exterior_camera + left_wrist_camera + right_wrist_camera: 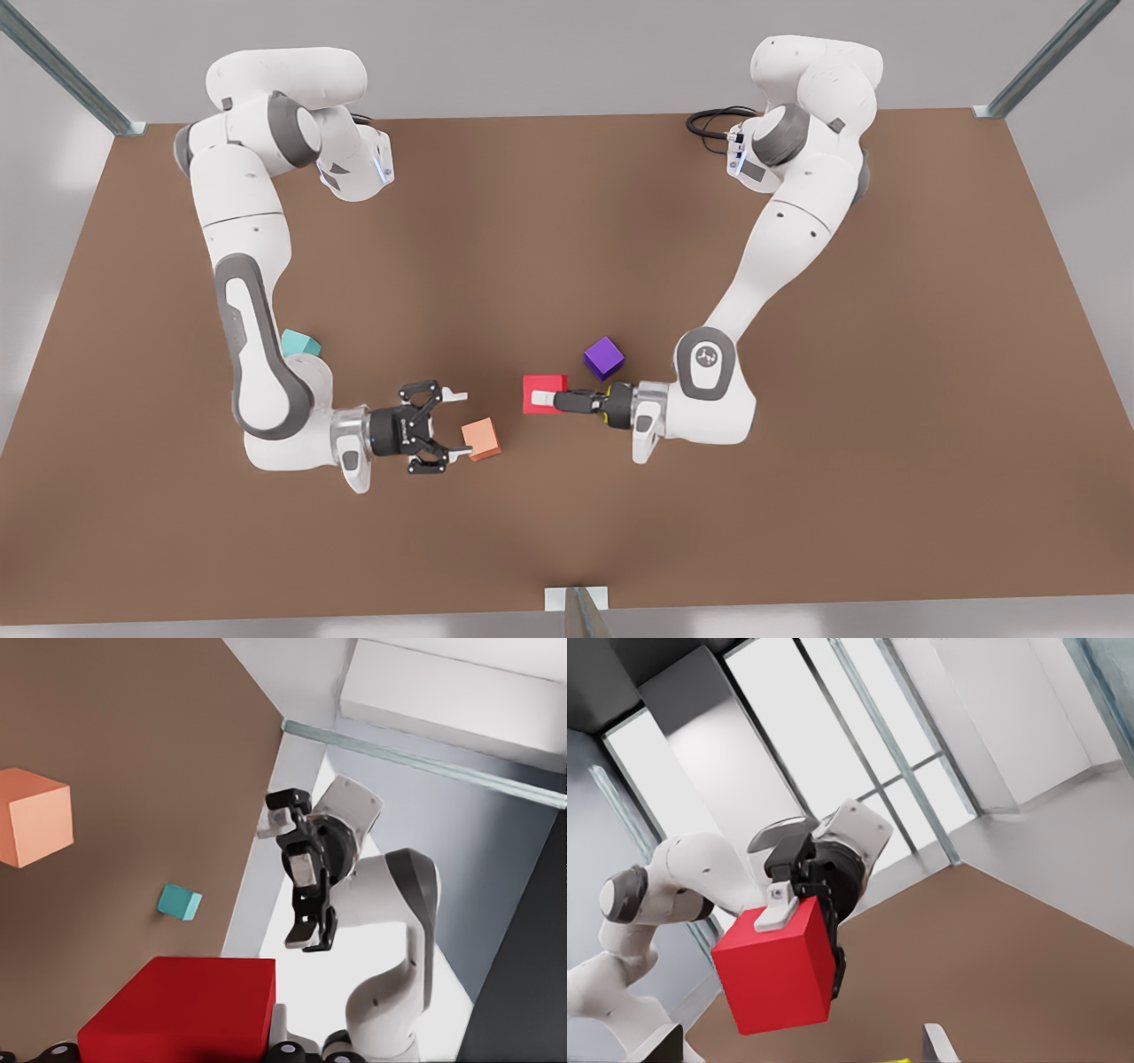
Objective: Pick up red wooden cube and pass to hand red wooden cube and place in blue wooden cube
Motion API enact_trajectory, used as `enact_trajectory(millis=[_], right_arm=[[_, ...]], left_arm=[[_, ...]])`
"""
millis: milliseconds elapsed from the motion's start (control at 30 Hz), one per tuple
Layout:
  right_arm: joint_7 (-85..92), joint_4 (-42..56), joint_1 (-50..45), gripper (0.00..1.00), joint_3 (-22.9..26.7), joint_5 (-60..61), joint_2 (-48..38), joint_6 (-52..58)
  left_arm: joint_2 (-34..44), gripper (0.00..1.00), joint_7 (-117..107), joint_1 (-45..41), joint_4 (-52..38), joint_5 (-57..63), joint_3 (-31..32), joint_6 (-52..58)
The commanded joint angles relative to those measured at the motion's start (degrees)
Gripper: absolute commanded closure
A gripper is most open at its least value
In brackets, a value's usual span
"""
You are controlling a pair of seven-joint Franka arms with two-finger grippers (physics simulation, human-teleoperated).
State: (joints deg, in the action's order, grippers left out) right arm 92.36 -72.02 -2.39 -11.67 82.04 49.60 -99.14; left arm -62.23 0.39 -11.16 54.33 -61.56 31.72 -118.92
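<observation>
Front view: left gripper (549, 396), at the front view's right, clamping the red wooden cube (537, 392) above the table (797, 496), facing the hand (454, 424), jaws spread wide. Blue wooden cube (299, 342) lying beside the right arm's elbow.

Left wrist view: holding red wooden cube (186, 1010); hand (297, 875) gaping opposite.

Right wrist view: seeing left gripper (806, 943) pinching red wooden cube (775, 974).
</observation>
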Motion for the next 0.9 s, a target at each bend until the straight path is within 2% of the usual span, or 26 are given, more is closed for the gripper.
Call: enact_trajectory(millis=[0,267,533,867], right_arm=[[32.6,0.0,-0.5,0.00,-0.6,1.4,0.3,0.2],[32.5,-1.0,-0.5,0.00,-2.0,0.9,0.9,0.3],[32.5,-9.9,-2.0,0.02,-2.2,4.7,-4.5,-5.4],[32.1,-9.5,-3.5,0.01,-2.7,7.5,-4.0,-7.8]], left_arm=[[-0.3,0.45,19.5,0.0,0.0,-1.2,0.3,0.9],[-0.3,0.45,19.6,0.2,0.0,-1.2,0.3,1.2],[-0.3,0.45,20.5,0.2,0.0,-1.1,0.3,1.2],[-0.7,0.45,21.2,0.2,0.0,-1.1,0.3,1.1]])
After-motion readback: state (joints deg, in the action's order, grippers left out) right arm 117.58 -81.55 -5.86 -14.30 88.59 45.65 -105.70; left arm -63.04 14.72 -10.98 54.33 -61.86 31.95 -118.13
